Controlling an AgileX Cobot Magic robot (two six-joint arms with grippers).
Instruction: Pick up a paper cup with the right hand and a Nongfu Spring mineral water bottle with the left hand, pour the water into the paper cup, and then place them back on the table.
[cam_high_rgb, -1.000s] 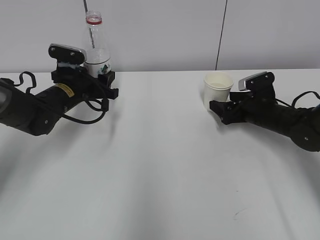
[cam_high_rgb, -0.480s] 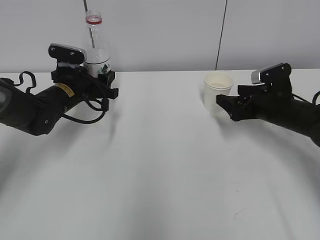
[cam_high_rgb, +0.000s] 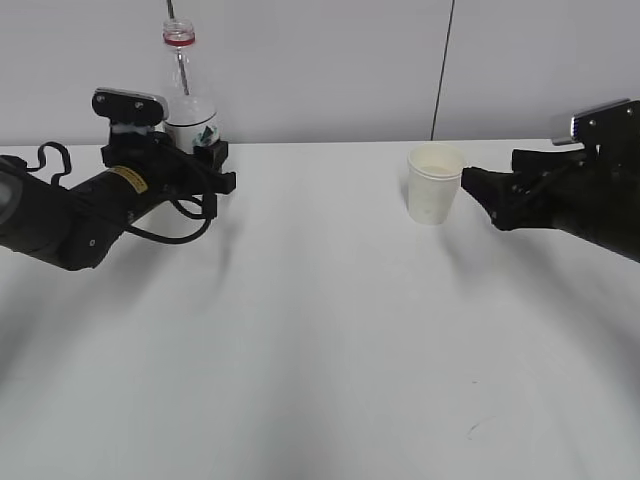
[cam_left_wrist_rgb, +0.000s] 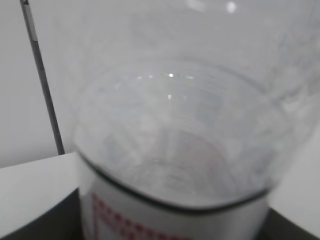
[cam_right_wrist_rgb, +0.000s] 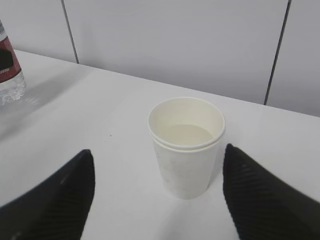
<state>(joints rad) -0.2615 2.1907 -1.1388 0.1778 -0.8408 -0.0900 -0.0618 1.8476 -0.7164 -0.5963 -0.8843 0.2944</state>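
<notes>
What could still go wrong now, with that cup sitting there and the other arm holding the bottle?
The paper cup holds liquid and stands free on the table, clear of the open right gripper fingers; a sideways nudge might tip it. The bottle shows no cap and sits clamped in the left gripper, so a tilt or jerk could spill water onto the table.

The paper cup is matt cream paper with a smooth rolled rim. The Nongfu Spring mineral water bottle is clear glossy plastic, catching small highlights, with a printed label band lower down. The table is a smooth white matt top, scuffed darkly at five o'clock. The right gripper's fingers show a fine woven, dull black texture.
</notes>
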